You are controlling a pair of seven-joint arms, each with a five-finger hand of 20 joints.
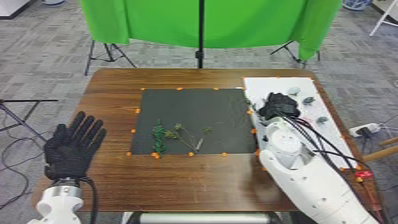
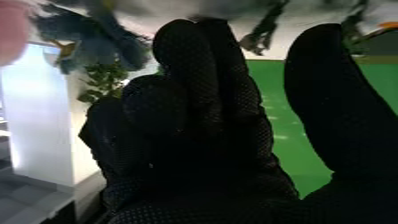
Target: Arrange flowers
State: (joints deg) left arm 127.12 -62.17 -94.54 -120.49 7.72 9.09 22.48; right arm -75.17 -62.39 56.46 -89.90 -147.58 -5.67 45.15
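Observation:
My right hand (image 1: 279, 106) is over the left part of the white board (image 1: 277, 85), close to several small grey-green flowers (image 1: 308, 100). In the right wrist view the right hand (image 2: 204, 120) is mostly closed, its thumb apart from the fingers and nothing between them. Beyond the fingertips there, a blue-grey flower (image 2: 75, 35) and green leaves (image 2: 105, 80) show. On the black mat (image 1: 218, 105) lie a leafy green stem (image 1: 159, 137) and thin branching sprigs (image 1: 189, 139). At the table's left side, my left hand (image 1: 75, 147) is open with its fingers spread.
Orange markers (image 1: 191, 154) run around the mat on the brown table (image 1: 195, 185). A green cloth (image 1: 204, 25) hangs on stands behind the far edge. Dark cables (image 1: 324, 145) run along the right arm.

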